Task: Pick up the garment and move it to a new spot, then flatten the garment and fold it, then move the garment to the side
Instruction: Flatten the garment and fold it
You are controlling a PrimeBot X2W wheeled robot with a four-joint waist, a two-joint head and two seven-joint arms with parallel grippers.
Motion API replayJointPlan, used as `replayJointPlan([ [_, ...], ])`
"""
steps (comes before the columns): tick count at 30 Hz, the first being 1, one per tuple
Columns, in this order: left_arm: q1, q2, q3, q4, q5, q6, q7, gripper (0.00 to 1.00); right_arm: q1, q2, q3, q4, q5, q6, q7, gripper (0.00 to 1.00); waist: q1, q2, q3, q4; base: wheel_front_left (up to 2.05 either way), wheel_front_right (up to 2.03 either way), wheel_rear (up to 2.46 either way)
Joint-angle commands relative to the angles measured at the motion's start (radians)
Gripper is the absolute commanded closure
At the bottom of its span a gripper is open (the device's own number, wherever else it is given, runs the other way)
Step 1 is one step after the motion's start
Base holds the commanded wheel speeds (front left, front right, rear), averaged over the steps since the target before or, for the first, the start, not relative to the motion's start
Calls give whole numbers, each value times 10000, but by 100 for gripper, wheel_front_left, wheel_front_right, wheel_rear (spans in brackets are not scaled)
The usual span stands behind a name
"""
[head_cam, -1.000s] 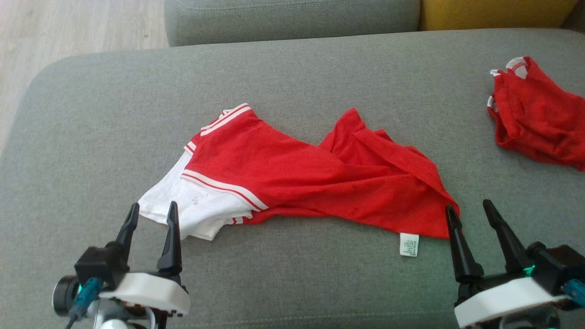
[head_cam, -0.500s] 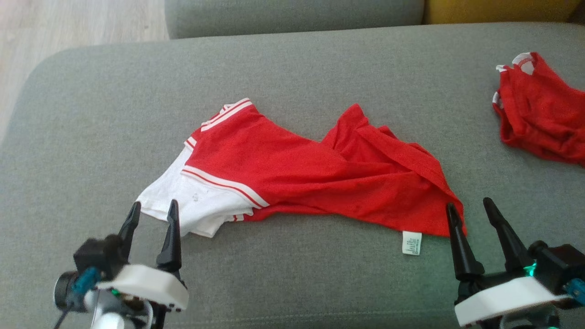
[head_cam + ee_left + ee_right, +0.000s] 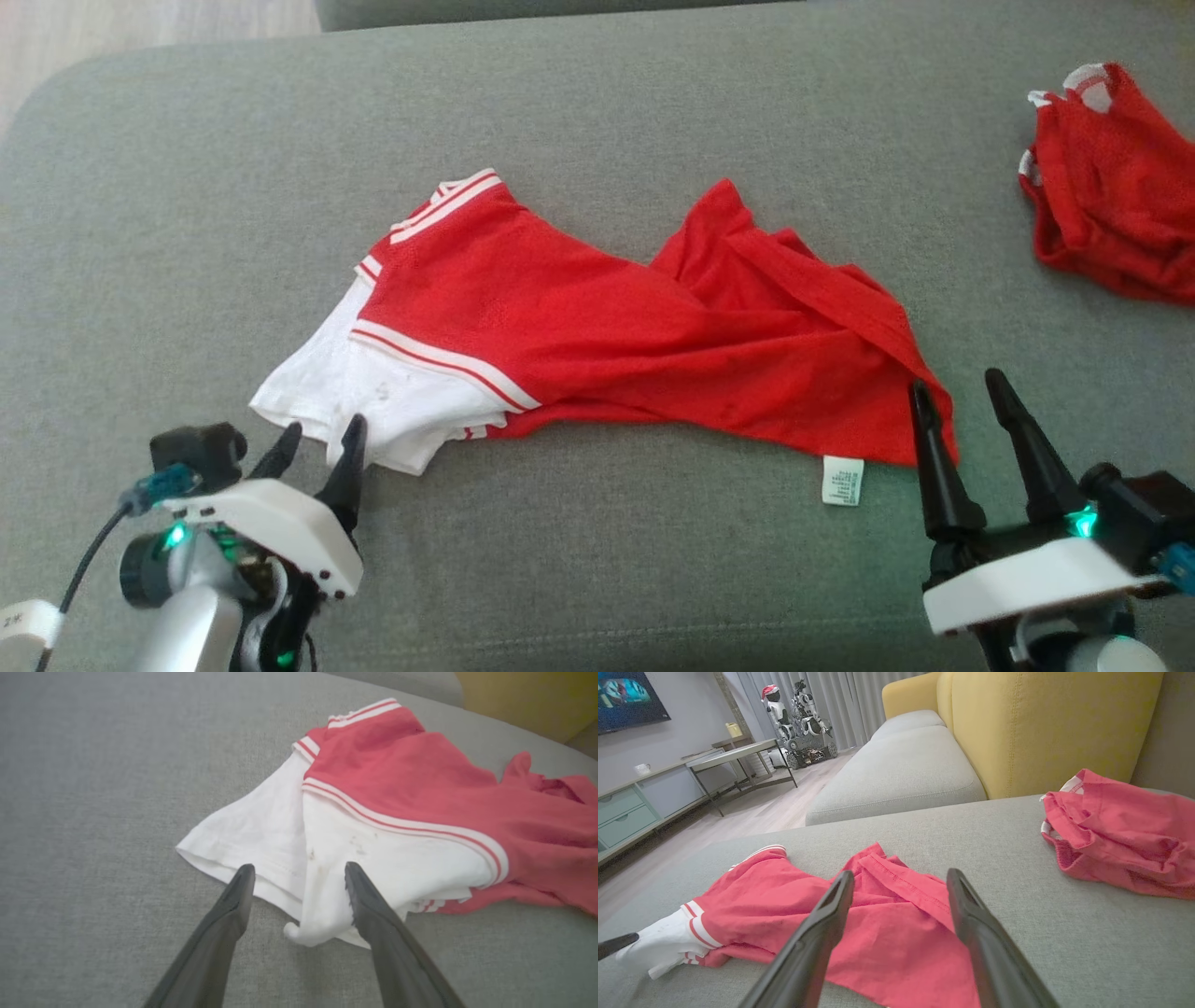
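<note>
A: Where is the garment (image 3: 607,345) lying?

B: It is sprawling crumpled across the grey cushion (image 3: 597,103). Its white sleeve (image 3: 373,401) is sitting at the left gripper (image 3: 324,425), whose fingers are standing apart.

A: And the right gripper (image 3: 957,381)?

B: Also gaping, hovering beside the hem corner (image 3: 887,439). The cloth is looking light, thin and limp, so pinching sleeve and hem corner is probably working best.

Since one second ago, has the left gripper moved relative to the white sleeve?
Yes. The left gripper lowered toward the white sleeve hem, tilting down.
</note>
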Motion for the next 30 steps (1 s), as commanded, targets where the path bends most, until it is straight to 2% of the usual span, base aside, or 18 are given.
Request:
replayJointPlan([
  [1,-528,246,481,-66,-208,-97,67,0,-320,-57,221,-255,79,-7,-143,0,0,0,61,-61,0,0,0],
  [10,-589,54,479,441,-831,-532,240,0,-478,-57,276,-28,206,-7,-328,0,0,0,217,-147,0,0,0],
  [17,-412,12,365,274,-1058,-636,494,0,-523,-57,306,141,313,-7,-419,0,0,0,157,-144,0,0,0],
  [18,-381,5,343,256,-1080,-636,536,15,-525,-57,308,162,322,-7,-422,0,0,0,139,-144,0,0,0],
  [20,-306,-28,295,213,-1161,-657,641,51,-526,-57,310,191,334,-7,-423,0,0,0,104,-147,0,0,0],
  [21,-268,-41,272,180,-1191,-662,685,53,-524,-57,306,199,338,-7,-421,0,0,0,87,-148,0,0,0],
  [22,-230,-49,246,140,-1219,-672,729,60,-520,-57,301,204,341,-7,-418,0,0,0,73,-149,0,0,0],
  [23,-230,-49,246,140,-1219,-672,729,60,-520,-57,301,204,341,-7,-418,0,0,0,73,-149,0,0,0],
  [24,-190,-60,224,98,-1258,-690,769,76,-511,-57,297,203,348,-7,-412,0,0,0,55,-150,0,0,0],
  [25,-157,-64,220,56,-1292,-699,787,100,-498,-57,294,195,353,-7,-407,0,0,0,40,-149,0,0,0],
  [30,-76,-16,191,-110,-1217,-678,631,100,-442,-57,264,159,396,-7,-388,0,0,0,3,-119,0,0,0],
])
